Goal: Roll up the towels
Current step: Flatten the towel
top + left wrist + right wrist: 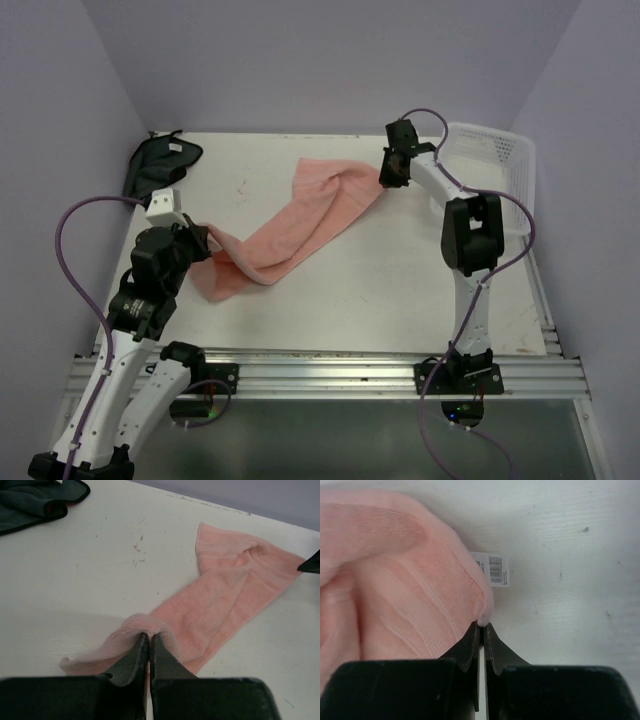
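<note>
1. While my left pincer (149, 636) is pressed together on a raised fold at the near end of the salmon-pink towel (300, 225), my right pincer (481, 625) pinches the far corner, just beside the white label (495, 569).
2. Between the two grips the towel lies diagonally across the counter (380, 290), doubled over and twisted along its length, not flat.
3. My other towel, the dark cloth (160, 160), sits crumpled in the far left corner, well apart from both pincers. The white basket (495, 160) stands at the far right edge.
4. Risk one: my right grip looks shallow, only the tip of the corner. A hard pull to spread the towel could slip the terry out, and that end would drop in a heap.
5. Risk two: if I roll now, the twist gets trapped inside and the roll comes out lopsided and loose. I judge it needs flattening first.
6. Risk three: pulling unevenly would drag the towel sideways, towards the basket or off the counter's edge.
</note>
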Controlling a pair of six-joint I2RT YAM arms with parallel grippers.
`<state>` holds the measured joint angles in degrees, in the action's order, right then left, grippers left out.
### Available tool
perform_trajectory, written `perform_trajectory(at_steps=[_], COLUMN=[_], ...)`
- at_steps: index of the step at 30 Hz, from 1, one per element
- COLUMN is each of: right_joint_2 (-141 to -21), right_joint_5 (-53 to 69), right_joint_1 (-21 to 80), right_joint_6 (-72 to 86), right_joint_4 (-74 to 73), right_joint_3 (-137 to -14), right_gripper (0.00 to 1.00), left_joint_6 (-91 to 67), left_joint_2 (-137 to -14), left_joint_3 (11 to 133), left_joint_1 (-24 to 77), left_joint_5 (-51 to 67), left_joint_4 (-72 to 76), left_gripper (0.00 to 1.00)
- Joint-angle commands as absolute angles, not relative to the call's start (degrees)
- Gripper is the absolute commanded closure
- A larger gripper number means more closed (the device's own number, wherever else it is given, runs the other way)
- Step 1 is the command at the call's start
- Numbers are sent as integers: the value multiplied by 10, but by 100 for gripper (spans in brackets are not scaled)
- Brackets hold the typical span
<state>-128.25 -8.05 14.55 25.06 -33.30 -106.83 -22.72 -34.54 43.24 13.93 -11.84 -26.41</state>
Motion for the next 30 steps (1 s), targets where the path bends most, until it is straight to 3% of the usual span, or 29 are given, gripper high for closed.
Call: perform_trajectory(at_steps=[1,6,18,30], right_joint_2=[-1125,-1009,-706,-610], right_joint_5=[-68,-56,-130,-201], right_joint_1=[142,142,141,141], right_joint_6=[238,224,246,275], right_joint_4=[-358,-405,-511,-610], right_joint_3=[-1065,-1051,-962,-964], right_gripper=[100,100,100,100], left_joint_6=[-187,-231,-527,-682], left_joint_2=[-377,-396,-268,-183], left_joint_3=[480,542,591,549], left_joint_1=[136,137,138,146], left_joint_5=[-77,-97,-191,-205], left_joint_4=[-293,-395,-407,-358], left_gripper=[100,100,100,100])
